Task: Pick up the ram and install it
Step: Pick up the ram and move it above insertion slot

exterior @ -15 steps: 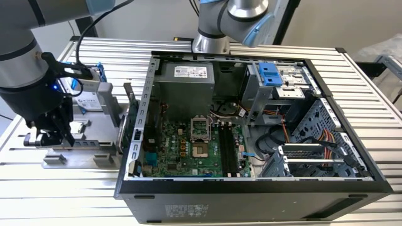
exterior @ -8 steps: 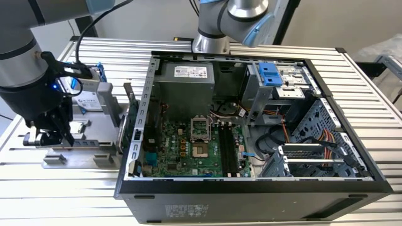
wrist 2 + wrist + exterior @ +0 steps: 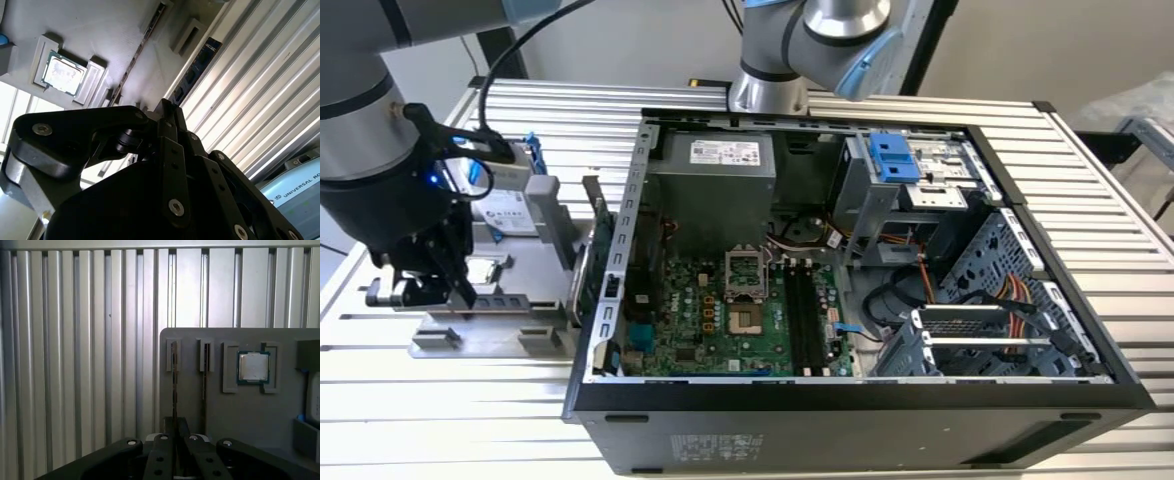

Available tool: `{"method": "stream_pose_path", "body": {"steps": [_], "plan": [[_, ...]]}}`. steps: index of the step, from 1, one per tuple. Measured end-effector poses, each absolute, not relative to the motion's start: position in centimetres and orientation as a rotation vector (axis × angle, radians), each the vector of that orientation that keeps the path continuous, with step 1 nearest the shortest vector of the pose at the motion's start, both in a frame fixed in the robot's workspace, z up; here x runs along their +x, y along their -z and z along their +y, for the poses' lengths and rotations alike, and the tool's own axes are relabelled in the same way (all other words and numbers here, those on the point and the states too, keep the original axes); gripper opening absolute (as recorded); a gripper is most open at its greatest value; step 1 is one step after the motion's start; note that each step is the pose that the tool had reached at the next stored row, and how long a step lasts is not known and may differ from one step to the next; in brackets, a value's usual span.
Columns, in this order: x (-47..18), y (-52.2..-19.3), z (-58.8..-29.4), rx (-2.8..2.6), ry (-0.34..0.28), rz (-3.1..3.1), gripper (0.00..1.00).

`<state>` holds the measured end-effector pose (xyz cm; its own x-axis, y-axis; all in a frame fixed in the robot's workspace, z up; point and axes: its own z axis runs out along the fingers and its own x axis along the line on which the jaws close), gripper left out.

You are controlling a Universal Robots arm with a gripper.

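The ram (image 3: 174, 385) was held on edge in the gripper above the empty outermost slot of a grey holder tray (image 3: 240, 415), the slot nearest the tray's border with the ribbed metal table (image 3: 75, 365). In the second wrist view the ram (image 3: 197, 62) showed a dark blue face with a row of chips. The gripper (image 3: 174, 421) sat near the middle of the stick, its fingers drawn together on the thin board, one on each face. In the second wrist view the gripper (image 3: 167, 107) met the stick's middle.

A second stick (image 3: 204, 385) lay parallel in the next slot, near the first but apart from it. Beyond it a square processor chip (image 3: 253, 366) rested in its own recess.

At the exterior view's left the gripper (image 3: 424, 290) hung low over the tray, with the hard drive (image 3: 507, 205) in its blue frame above it in the frame. An open computer case (image 3: 854, 425) took up the centre and right, just beside the tray, with its motherboard (image 3: 707, 330) exposed.
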<state>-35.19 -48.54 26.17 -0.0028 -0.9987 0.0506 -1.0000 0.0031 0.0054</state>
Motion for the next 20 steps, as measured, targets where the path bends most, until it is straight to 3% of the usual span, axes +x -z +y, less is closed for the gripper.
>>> {"method": "stream_pose_path", "body": {"steps": [20], "plan": [[-35.2,-27.5,-48.5,2.190,-0.050,-2.196,0.00]]}}
